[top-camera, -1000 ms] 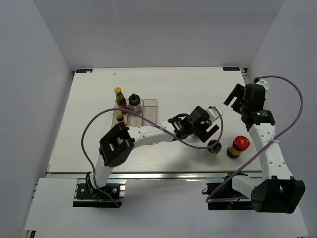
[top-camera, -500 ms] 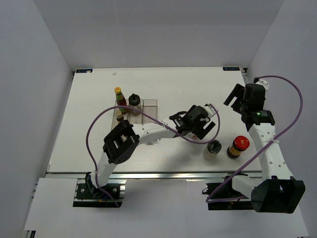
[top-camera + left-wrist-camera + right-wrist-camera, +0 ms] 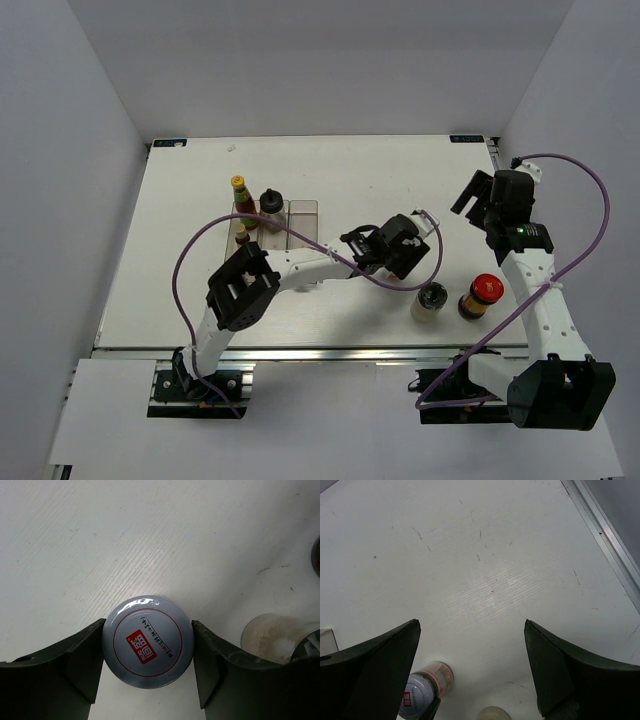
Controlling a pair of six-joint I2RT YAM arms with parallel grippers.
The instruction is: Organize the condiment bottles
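Left wrist view: left hand clamps white jar standing on worktop; right hand spread wide above worktop.

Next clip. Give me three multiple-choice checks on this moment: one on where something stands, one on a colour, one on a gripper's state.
1. The red-lidded dark jar stands: A) at the far edge; B) beside the shaker, near right; C) on top of another bottle.
2. The square mark on the white jar lid is: A) blue; B) red; C) green.
3. The right gripper is: A) open, empty; B) shut on a bottle; C) shut, empty.
Answers: 1 B, the top view shows them side by side; 2 B, the left wrist view shows it; 3 A, its fingers stand wide apart with nothing between them.
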